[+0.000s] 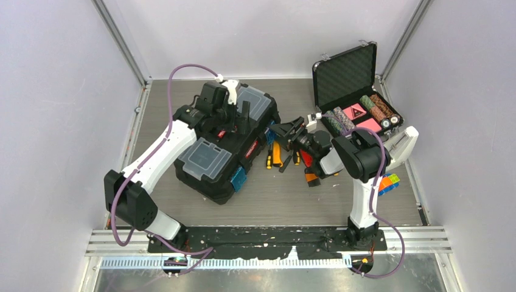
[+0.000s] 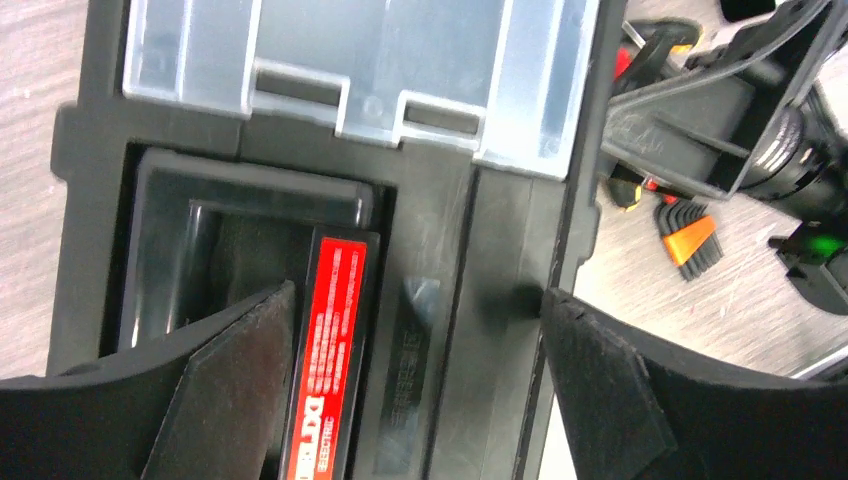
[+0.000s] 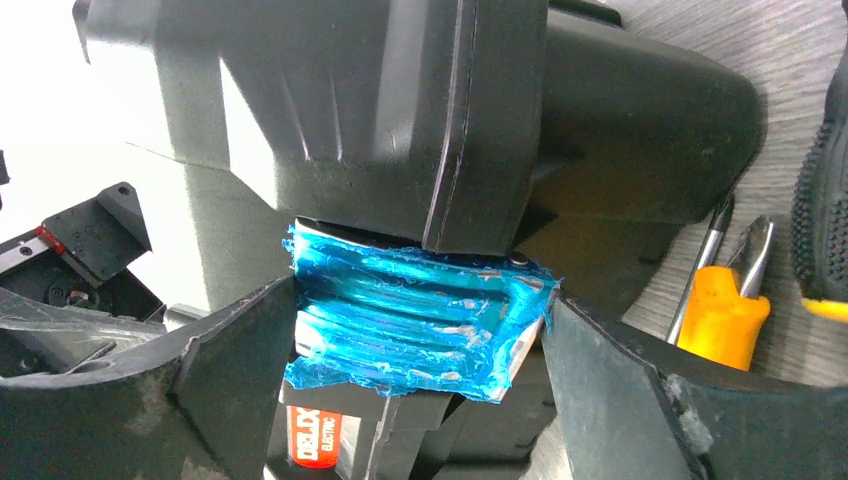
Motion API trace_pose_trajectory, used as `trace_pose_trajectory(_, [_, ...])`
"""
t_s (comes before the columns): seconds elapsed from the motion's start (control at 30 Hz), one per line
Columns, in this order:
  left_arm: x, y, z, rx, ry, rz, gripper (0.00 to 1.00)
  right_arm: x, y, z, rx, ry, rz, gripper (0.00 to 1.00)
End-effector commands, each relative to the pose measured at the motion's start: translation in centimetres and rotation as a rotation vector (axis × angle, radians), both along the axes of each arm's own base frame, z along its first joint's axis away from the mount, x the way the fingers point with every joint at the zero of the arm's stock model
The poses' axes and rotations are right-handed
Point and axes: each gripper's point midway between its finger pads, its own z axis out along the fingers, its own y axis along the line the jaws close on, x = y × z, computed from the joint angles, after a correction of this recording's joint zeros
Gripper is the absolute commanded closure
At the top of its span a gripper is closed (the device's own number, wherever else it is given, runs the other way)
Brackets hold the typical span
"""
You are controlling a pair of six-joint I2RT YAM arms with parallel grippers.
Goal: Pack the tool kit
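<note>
**benchrat:** ok so where's the toolbox (image 1: 213,185) sitting in this one? and what are the claws up to

**yam_fan:** it's on the table (image 1: 286,201), left of centre and turned at an angle, with the two clear-lidded compartments (image 1: 204,159) facing up. The left gripper (image 1: 236,118) hangs right over the middle of the top, between those two compartments. On its wrist cam the fingers (image 2: 240,390) are spread wide. There's nothing between them, just the black recess with the red label (image 2: 335,340) underneath.

**benchrat:** and the right one?

**yam_fan:** the right gripper (image 3: 420,295) reaches across to the box's right side with its jaws wide, one on either side of a blue latch (image 3: 400,340). The latch pretty much fills the gap. Can't tell if the pads actually touch it, tbh.

**benchrat:** loose tools?

**yam_fan:** they're lying on the table just beside that same side of the box. I can make out a yellow-handled screwdriver (image 3: 715,325) and a set of hex keys in an orange holder (image 2: 690,240). There's an open poker chip case (image 1: 353,85) at the back right and a colourful cube (image 1: 389,182) by the right arm, both well apart from the toolbox.
</note>
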Motion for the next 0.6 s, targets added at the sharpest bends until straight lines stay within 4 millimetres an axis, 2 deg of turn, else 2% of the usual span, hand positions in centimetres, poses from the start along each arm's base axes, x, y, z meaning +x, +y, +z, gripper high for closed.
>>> trace_pose_trajectory(0.0, [-3.8,2.1,-9.0,0.133,0.309,0.048,0.19,-4.8,1.9,10.0,0.138,-0.290,0.168,0.28])
trace_pose_trajectory(0.13, [-3.3,2.6,-9.6,0.149,0.312,0.081,0.22,-5.2,1.8,11.3,0.157,-0.308,0.181,0.39])
trace_pose_trajectory(0.23, [-3.1,3.1,-10.1,0.179,0.312,0.101,0.24,-5.0,1.7,11.6,0.167,-0.307,0.174,0.45])
trace_pose_trajectory(0.3, [-2.9,3.7,-10.5,0.209,0.306,0.123,0.26,-4.7,1.6,11.7,0.176,-0.296,0.171,0.54])
trace_pose_trajectory(0.5, [-2.9,4.5,-11.8,0.241,0.326,0.155,0.27,-4.1,1.3,12.3,0.178,-0.290,0.158,0.72])
trace_pose_trajectory(0.57, [-2.8,5.0,-11.9,0.254,0.328,0.170,0.27,-3.8,1.2,12.3,0.154,-0.281,0.143,0.74])
